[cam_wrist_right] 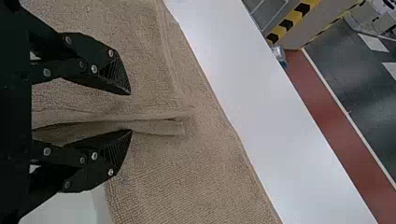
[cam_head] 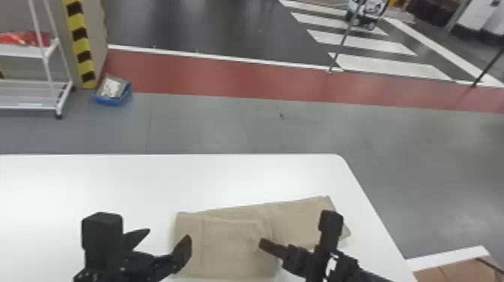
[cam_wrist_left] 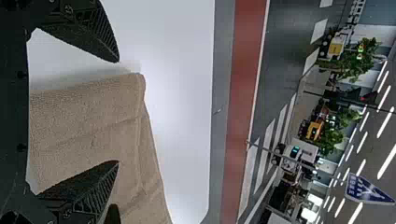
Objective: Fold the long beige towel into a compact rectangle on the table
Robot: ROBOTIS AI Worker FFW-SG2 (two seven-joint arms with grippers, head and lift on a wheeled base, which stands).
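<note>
The beige towel lies on the white table, its left part doubled over in a squarish layer and its right part stretching to a corner near the table's right side. My left gripper is open at the towel's left edge; in the left wrist view that gripper has one finger over the towel and the other beyond its edge. My right gripper stands over the towel's right part. In the right wrist view, the closing right gripper has a raised folded edge of the towel between its parted fingers.
The white table extends left and beyond the towel, with a rounded far right corner. A cardboard box stands off the table at the lower right. A white rack and a blue bin are on the floor at the far left.
</note>
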